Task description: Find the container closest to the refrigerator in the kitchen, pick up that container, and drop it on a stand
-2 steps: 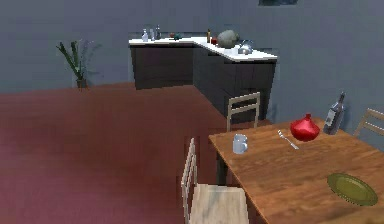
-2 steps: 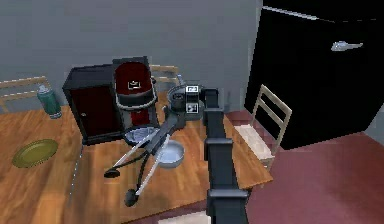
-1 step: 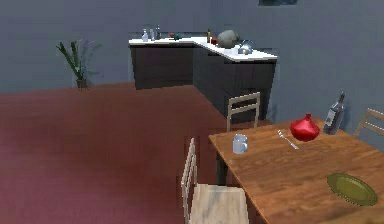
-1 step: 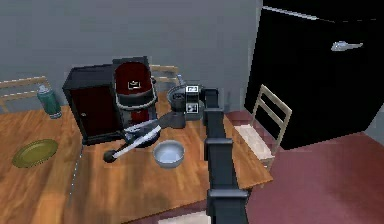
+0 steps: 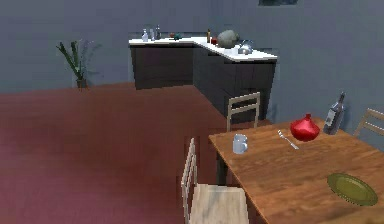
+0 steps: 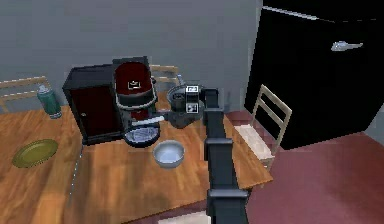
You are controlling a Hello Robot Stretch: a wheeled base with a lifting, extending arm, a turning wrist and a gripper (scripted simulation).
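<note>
In the arm side view we see the arm (image 6: 222, 165) rising from the bottom edge, just right of centre, over a wooden table (image 6: 60, 185). At its far end sit the two white squares (image 6: 190, 97), and left of them the gripper (image 6: 152, 122). Its tip lies in front of a tall red-and-dark thing (image 6: 133, 88), which stands beside a dark box (image 6: 95, 100) on the table. So we can't tell if the gripper is grasping anything or has let go, nor if it's touching the red thing vs. just near it.

The likely container is a grey-blue bowl (image 6: 168, 153). It sits upright on the table, just below the gripper in the pic and just left of the arm, well in from the table edge on the fridge side. The black fridge (image 6: 320, 70) stands at upper right, w/ a pale chair (image 6: 268, 120) between it and the table.

Farther left on the tabletop are a green plate (image 6: 35, 152) and a teal jar (image 6: 45, 100), both well apart from the bowl.

In the forward view the table is at lower right. On it are a red vase (image 5: 305, 128), a dark bottle (image 5: 337, 113) just beside the vase, a fork (image 5: 288, 139) and a cup (image 5: 240, 143). A second chair (image 5: 243, 108) stands at the table's far side and a third chair (image 5: 210, 195) at its left. Across the dark red floor (image 5: 100, 150), an L-shaped counter (image 5: 200, 62) w/ white top runs along the back wall. A plant (image 5: 75, 62) stands to its left.
</note>
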